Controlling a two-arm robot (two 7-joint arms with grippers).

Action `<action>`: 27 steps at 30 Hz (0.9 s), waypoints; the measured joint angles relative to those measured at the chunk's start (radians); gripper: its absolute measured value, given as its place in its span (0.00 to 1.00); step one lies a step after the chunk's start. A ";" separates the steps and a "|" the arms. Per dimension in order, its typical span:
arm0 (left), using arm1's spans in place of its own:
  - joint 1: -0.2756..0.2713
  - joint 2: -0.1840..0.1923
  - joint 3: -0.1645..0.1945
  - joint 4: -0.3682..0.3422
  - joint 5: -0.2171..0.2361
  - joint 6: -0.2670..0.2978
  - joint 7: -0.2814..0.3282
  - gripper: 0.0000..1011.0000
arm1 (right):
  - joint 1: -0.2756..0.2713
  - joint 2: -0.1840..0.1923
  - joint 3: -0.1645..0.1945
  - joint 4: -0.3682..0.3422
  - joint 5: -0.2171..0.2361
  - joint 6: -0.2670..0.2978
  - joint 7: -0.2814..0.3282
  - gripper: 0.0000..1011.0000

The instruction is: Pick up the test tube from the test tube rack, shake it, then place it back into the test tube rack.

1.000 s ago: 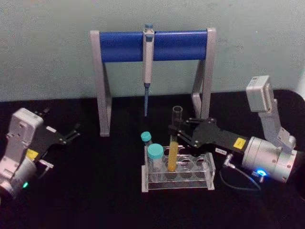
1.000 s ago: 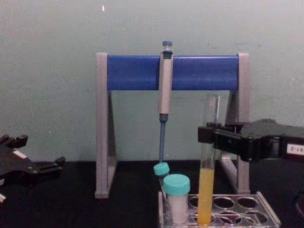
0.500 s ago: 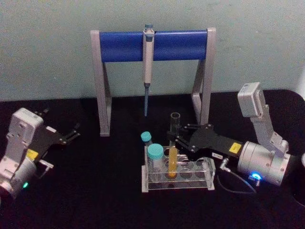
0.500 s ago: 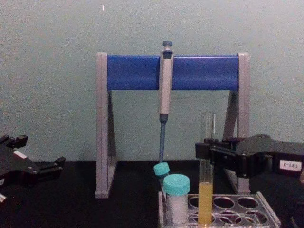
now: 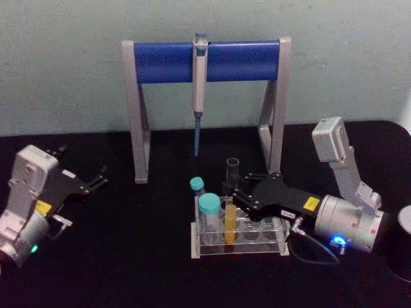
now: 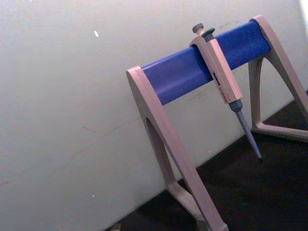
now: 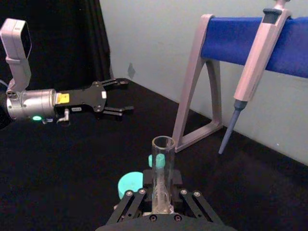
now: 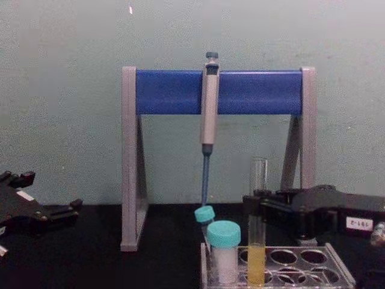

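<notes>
The test tube (image 5: 232, 186) stands upright in a front-left hole of the clear test tube rack (image 5: 257, 248), its yellow-orange liquid down inside the rack. My right gripper (image 5: 237, 192) is shut on the test tube's bare glass just above the rack's top plate. From the side the test tube (image 8: 258, 180) rises above the right gripper (image 8: 257, 205) and the rack (image 8: 337, 272). In the right wrist view the tube (image 7: 162, 168) sits between the fingers (image 7: 129, 204). My left gripper (image 5: 96, 179) rests open at the far left of the table.
Two teal-capped vials (image 5: 208, 206) stand in the rack's left end, close to the tube. Behind the rack is a grey-and-blue pipette stand (image 5: 160, 62) with a hanging pipette (image 5: 199, 83). A dark cylinder (image 5: 404, 240) is at the right edge.
My right gripper has come down and slightly toward me with the test tube, lowering it deeper into its hole in the rack. The left arm has stayed still.
</notes>
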 joint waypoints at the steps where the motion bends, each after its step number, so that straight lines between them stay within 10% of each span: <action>1: 0.000 0.000 0.000 0.000 0.000 0.000 0.000 0.99 | 0.000 -0.001 -0.001 0.001 0.000 0.000 0.000 0.23; 27: 0.000 0.000 0.000 0.000 0.000 0.000 0.000 0.99 | -0.001 -0.004 -0.002 0.004 -0.005 0.003 -0.001 0.34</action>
